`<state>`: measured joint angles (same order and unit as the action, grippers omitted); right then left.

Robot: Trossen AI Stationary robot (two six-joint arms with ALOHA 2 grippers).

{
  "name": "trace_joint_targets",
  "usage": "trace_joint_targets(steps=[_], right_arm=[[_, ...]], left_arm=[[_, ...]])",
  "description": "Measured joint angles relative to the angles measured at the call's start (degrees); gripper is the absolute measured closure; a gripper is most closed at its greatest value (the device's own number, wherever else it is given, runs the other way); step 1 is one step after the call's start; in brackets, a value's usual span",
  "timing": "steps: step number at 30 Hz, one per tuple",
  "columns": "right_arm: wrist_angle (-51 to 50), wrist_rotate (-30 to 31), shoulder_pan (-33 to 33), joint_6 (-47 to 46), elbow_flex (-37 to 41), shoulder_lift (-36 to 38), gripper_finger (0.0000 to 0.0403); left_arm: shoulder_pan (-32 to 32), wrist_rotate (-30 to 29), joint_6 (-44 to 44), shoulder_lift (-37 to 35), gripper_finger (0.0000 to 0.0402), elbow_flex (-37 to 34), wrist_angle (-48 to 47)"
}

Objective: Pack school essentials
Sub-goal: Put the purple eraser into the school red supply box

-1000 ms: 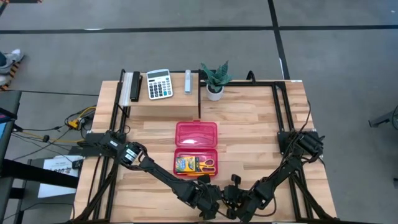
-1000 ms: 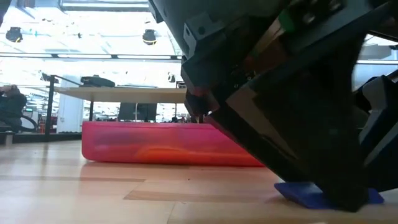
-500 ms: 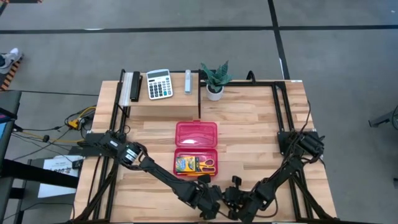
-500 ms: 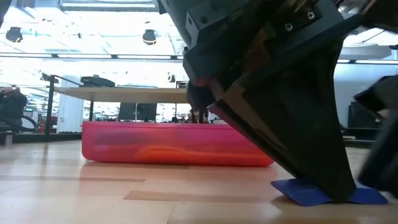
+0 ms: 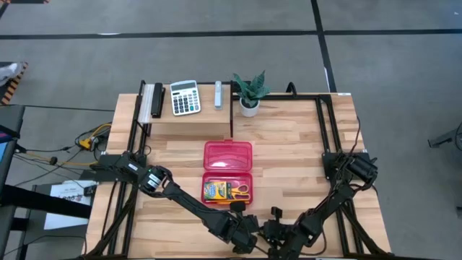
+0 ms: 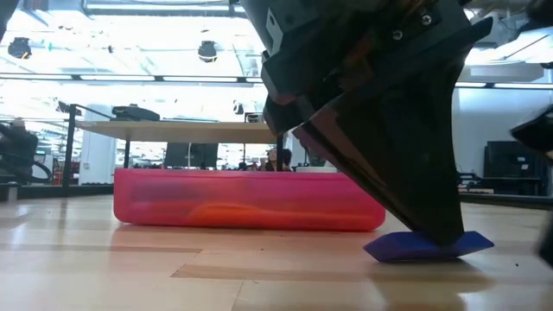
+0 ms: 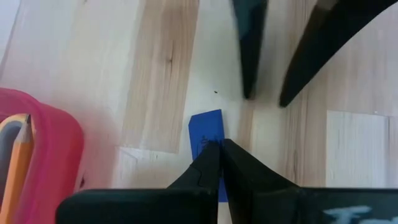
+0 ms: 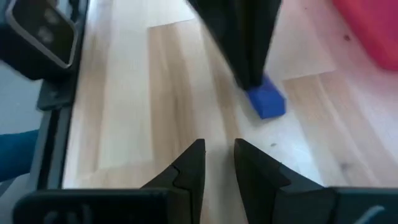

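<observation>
The tiny blue eraser (image 6: 425,247) is seen at the lower right of the low view, slightly above the wooden table (image 5: 289,152), just beside the open pink case (image 5: 228,173) that lies in the middle of the high view. The left gripper (image 7: 219,146) is closed on the eraser; the fingers are pinched together over one end of it, and the whole eraser seems slightly lifted. The right gripper (image 8: 217,152) is held near it, at the bottom centre of the high view, with a narrow gap between its fingers and nothing in them. The eraser is judged to be very light, a little soft and not slippery. A grip across its short sides is thought best, because a thin flat piece can easily tilt out.
</observation>
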<state>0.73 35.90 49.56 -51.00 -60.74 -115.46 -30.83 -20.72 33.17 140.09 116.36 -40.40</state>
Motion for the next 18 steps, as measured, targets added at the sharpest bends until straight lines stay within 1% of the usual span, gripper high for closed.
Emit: trace_joint_targets(steps=[8,13,18], right_arm=[[-0.28,0.22,-3.58,0.03,-0.03,-0.01,0.0295],[-0.28,0.24,-4.35,0.28,-0.03,-0.07,0.0295],[-0.27,0.21,-4.28,0.35,-0.03,-0.09,0.0295]], left_arm=[[0.13,-0.15,-0.32,-0.06,0.0401,0.10,-0.31],[0.09,-0.12,-0.31,-0.17,0.0401,0.15,-0.26],[0.18,2.37,0.29,-0.21,0.0401,0.21,-0.39]])
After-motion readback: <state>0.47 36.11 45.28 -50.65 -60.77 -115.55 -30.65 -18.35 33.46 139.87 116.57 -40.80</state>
